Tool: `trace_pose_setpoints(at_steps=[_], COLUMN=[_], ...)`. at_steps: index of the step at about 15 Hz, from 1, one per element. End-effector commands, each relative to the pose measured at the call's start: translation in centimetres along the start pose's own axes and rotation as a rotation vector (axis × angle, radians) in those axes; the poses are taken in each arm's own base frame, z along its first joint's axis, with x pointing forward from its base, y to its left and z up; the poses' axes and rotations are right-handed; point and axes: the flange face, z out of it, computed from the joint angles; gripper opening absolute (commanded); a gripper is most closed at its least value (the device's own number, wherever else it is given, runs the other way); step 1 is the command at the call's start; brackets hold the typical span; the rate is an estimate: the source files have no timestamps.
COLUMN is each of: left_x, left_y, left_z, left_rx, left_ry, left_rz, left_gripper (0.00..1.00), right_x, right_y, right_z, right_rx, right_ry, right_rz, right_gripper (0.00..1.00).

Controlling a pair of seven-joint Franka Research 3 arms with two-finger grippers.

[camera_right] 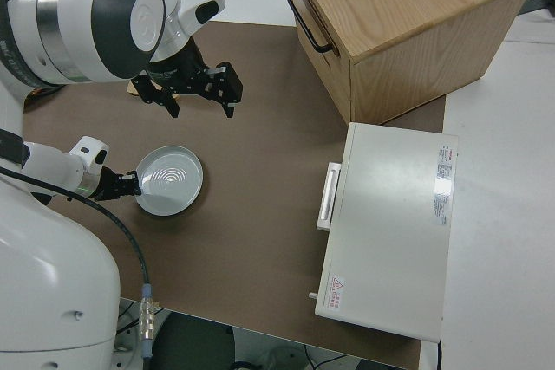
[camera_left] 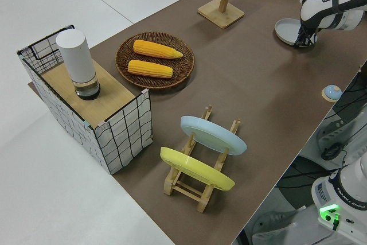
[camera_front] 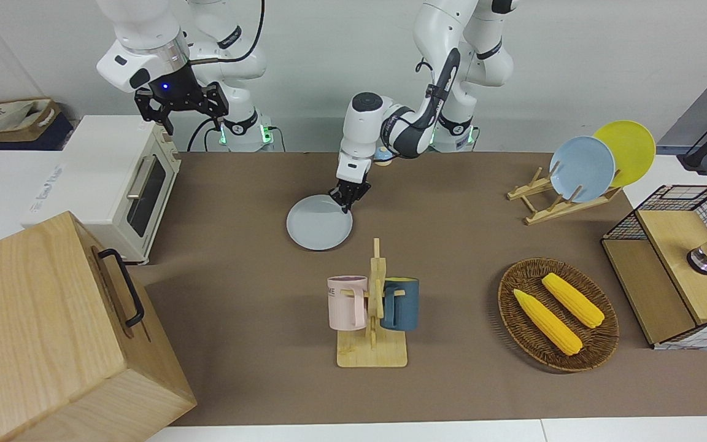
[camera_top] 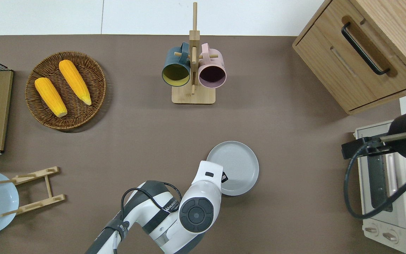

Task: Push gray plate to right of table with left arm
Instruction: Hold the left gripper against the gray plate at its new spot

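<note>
So the left gripper (camera_front: pixel 346 202) sits low at the gray plate (camera_front: pixel 318 223), right on the rim edge facing the left arm's end, meaning the plate lies on its push side, toward the toaster oven (camera_front: pixel 121 184). The jaws are together. The plate's flat mid-table (camera_front: pixel 452 245), nearer the robots than the mug stand (camera_front: pixel 372 319). Bare brown surface runs up to the oven, looks like plenty of room. The right arm is parked.

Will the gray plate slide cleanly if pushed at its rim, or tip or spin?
The gray plate lies flat on the table, low and wide, so it should slide, not tip. The left hand meets the rim off-centre, so it may rotate. It looks rigid.
</note>
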Motion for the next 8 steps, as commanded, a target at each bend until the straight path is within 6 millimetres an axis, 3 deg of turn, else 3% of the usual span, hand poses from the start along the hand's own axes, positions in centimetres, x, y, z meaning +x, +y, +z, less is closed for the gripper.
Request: trace_pose_setpoints(at_steps=[1,2,8], left_x=[0.3,0.7,2.2], left_y=[0.7,0.9,1.6], left_z=[0.4,0.0,-1.6], left_rx=[0.042,0.042,0.076], left_ry=[0.022,0.029,0.039], left_rz=[0.024,0.025,0.04], left_gripper=[0.84,1.0,1.0], right_x=[-0.3,-0.3,-0.3], right_y=[0.1,0.1,0.1], right_z=[-0.4,-0.4,-0.4], right_rx=[0.004,0.004,0.004], right_ry=[-0.004,-0.004,-0.004], right_rz=[0.013,0.013,0.013], right_gripper=[0.983,0.983,0.983])
